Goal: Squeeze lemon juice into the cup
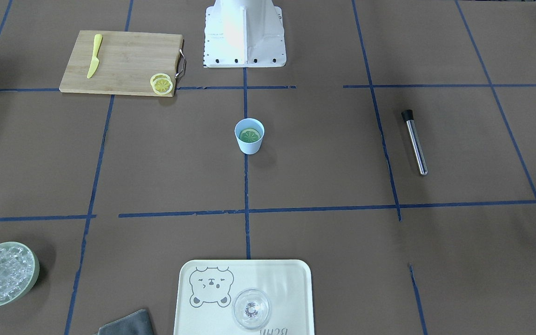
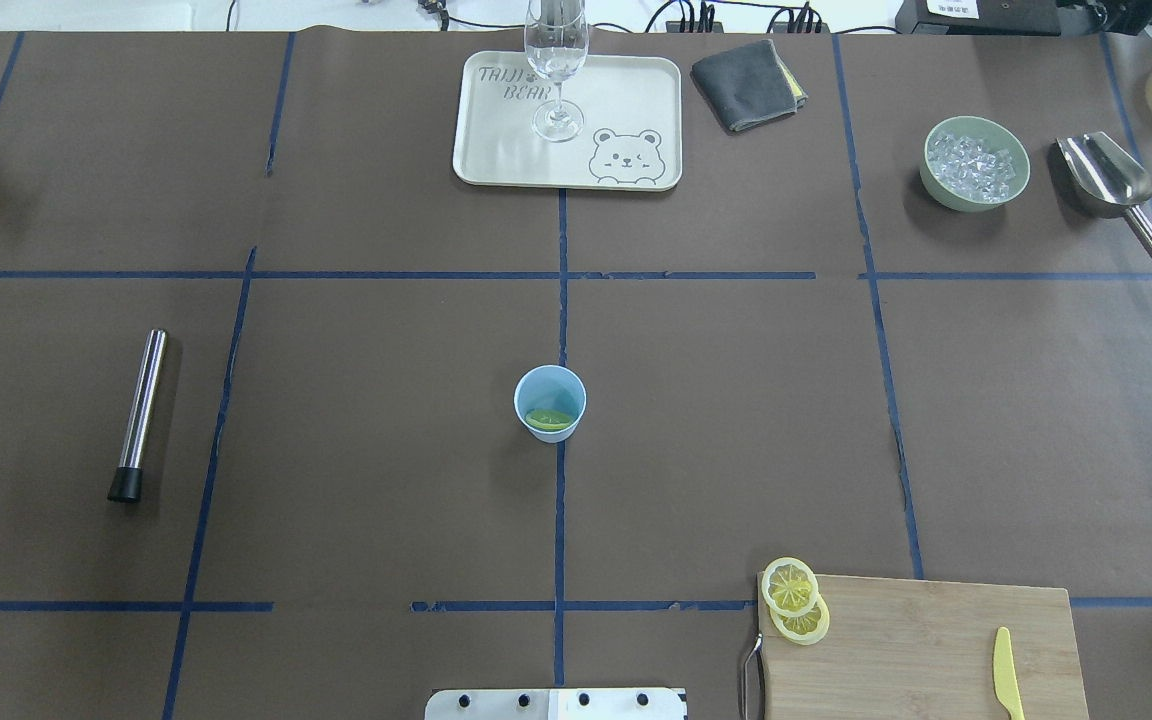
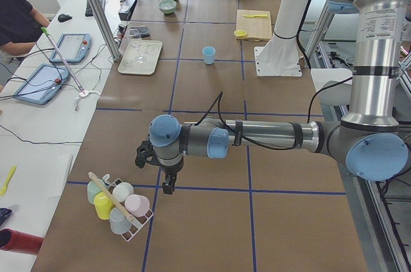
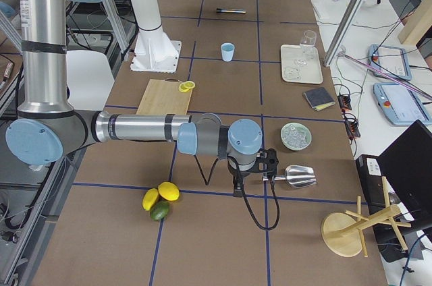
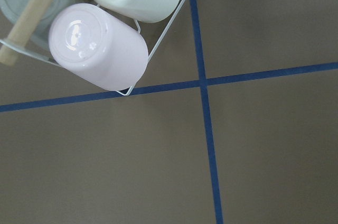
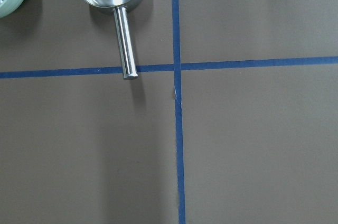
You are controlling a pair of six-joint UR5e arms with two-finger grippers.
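The light-blue cup (image 1: pixel 249 144) stands at the table's middle; it also shows in the overhead view (image 2: pixel 549 385). A greenish-yellow slice (image 1: pixel 250 135) lies inside it. Two lemon slices (image 2: pixel 794 598) overlap at the corner of the bamboo cutting board (image 2: pixel 926 640), also seen in the front view (image 1: pixel 162 83). Neither gripper is near the cup. My left gripper (image 3: pixel 168 185) hangs beside a cup rack at the table's left end. My right gripper (image 4: pixel 237 188) hangs near a metal scoop at the right end. Both are open.
A yellow knife (image 2: pixel 1007 685) lies on the board. A steel muddler (image 2: pixel 139 413) lies on the left. A bear tray (image 2: pixel 496 150) holds a clear glass (image 2: pixel 556 60). A grey cloth (image 2: pixel 746 85), green ice bowl (image 2: pixel 974 165) and scoop (image 2: pixel 1111 185) are at the far side.
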